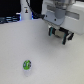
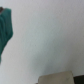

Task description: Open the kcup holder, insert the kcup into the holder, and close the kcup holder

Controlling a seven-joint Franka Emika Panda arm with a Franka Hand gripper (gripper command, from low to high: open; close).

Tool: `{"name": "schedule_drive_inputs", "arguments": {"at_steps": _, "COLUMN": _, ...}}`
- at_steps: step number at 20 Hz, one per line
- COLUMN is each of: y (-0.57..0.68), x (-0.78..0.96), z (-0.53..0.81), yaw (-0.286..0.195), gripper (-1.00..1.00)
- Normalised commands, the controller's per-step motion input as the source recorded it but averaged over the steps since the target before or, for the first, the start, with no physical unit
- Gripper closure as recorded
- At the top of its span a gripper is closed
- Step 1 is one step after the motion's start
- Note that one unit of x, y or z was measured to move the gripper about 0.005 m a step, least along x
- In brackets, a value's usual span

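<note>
**Kcup waits alone on the table, arm parked well behind it**

Kcup (image 1: 27, 64) sits nearest the exterior camera, its green top bright against the pale table (image 1: 15, 45) — free, untouched, set apart with open surface all round it, probably so it can be taken from above. Farther back, toward the exterior view's right, the gripper (image 1: 60, 36) hangs just above the table, its dark fingers (image 1: 51, 32) spread and holding nothing, well apart from the pod. The kcup holder I cannot pick out with any confidence; the frames are too blurred. Judging by this, opening the holder is not yet done.
</note>
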Motion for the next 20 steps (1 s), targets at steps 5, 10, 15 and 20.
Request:
{"name": "schedule_drive_inputs", "arguments": {"at_steps": 5, "y": 0.46, "x": 0.02, "z": 0.07, "yaw": 0.126, "gripper": -1.00}}
{"name": "schedule_drive_inputs", "arguments": {"at_steps": 10, "y": 0.33, "x": -0.04, "z": 0.01, "yaw": 0.141, "gripper": -1.00}}
{"name": "schedule_drive_inputs", "arguments": {"at_steps": 15, "y": 0.26, "x": -0.16, "z": 0.00, "yaw": 0.153, "gripper": -1.00}}
{"name": "schedule_drive_inputs", "arguments": {"at_steps": 20, "y": 0.29, "x": -0.17, "z": 0.00, "yaw": 0.141, "gripper": -1.00}}
